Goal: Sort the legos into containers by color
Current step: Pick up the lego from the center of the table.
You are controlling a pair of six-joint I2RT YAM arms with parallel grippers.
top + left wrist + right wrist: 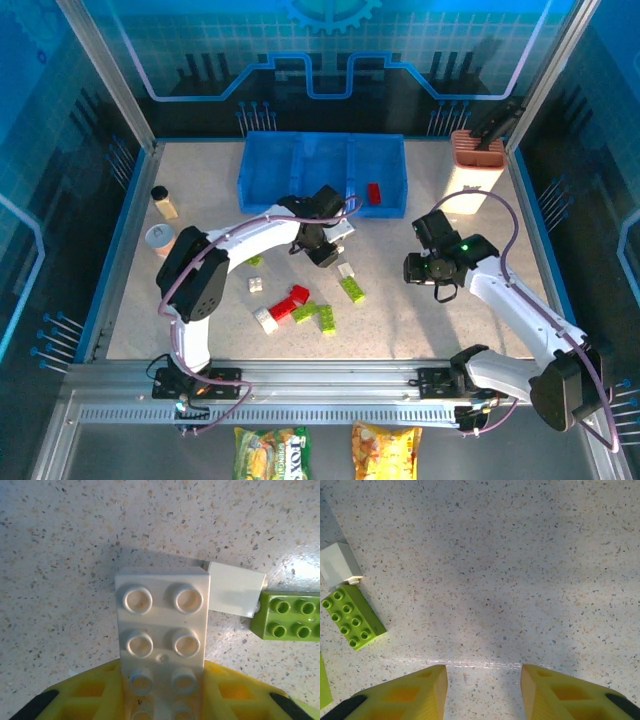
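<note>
A long white lego [161,630] sits studs-up between the yellow fingers [75,697] of my left gripper [162,682], which is shut on it just above the table. In the top view this gripper [322,250] hovers in front of the blue tray [258,172], whose right compartment holds a red lego [374,193]. A small white lego [235,595] and a green lego [287,616] lie just past the held one. My right gripper [484,685] is open over bare table, to the right of the same white lego [339,565] and green lego [352,616].
Loose legos lie near the table's front middle: red [297,296], white [266,319], green [326,319] and white [257,284]. Two small jars [160,238] stand at the left, and a white-and-terracotta holder [478,165] at the back right. Snack packets [270,450] lie below the rail.
</note>
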